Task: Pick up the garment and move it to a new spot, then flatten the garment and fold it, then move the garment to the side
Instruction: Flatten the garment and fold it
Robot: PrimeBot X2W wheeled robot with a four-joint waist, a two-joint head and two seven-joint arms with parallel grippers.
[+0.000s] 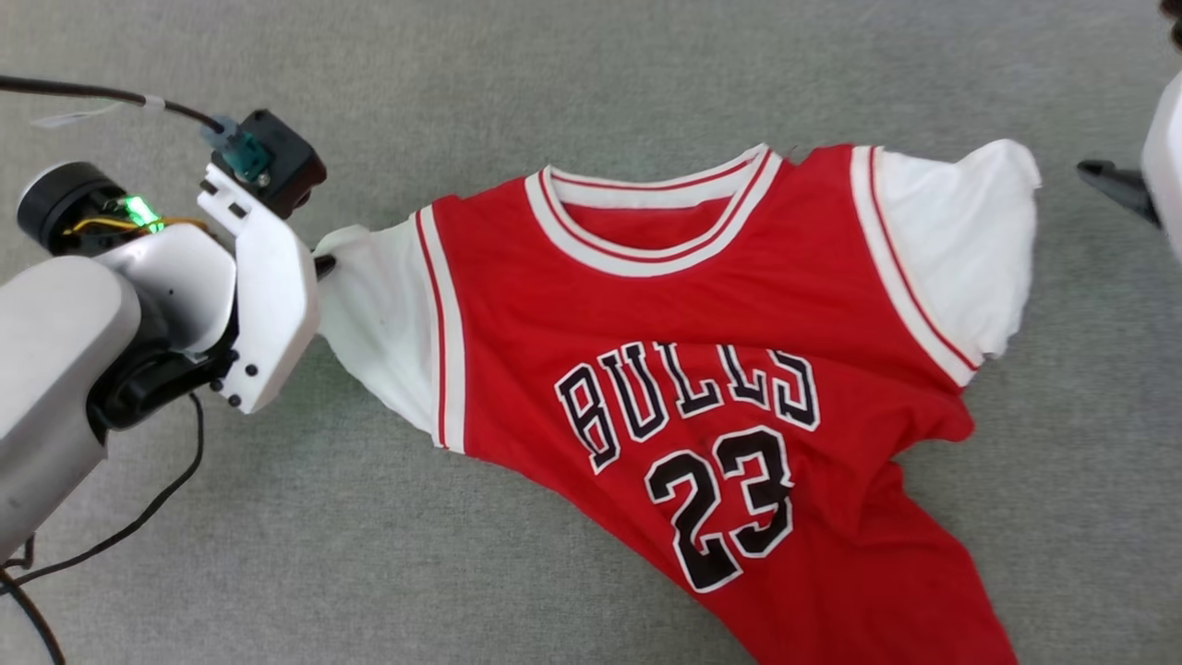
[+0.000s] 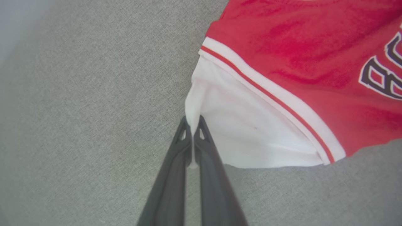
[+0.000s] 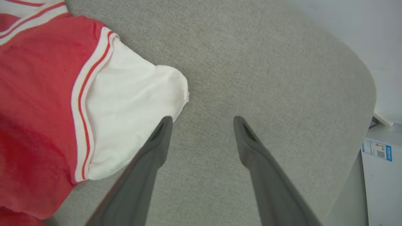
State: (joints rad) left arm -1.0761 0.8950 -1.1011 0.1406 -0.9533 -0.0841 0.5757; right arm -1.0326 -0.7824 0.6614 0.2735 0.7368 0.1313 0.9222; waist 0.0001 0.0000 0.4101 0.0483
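red jersey garment point(image 1: 702, 305) should handle soft and limp: your left gripper point(image 2: 192, 121) pinches its white sleeve edge point(image 2: 191, 106), so take the other sleeve point(image 3: 125, 110) with your wide-open right gripper point(image 3: 203, 119).

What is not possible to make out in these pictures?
Head view: the jersey hem, cut off by the bottom edge.
Head view: the left gripper fingers, mostly hidden behind its white housing.
Head view: the right gripper, cut off by the right edge.
Right wrist view: the box label, too small to read.
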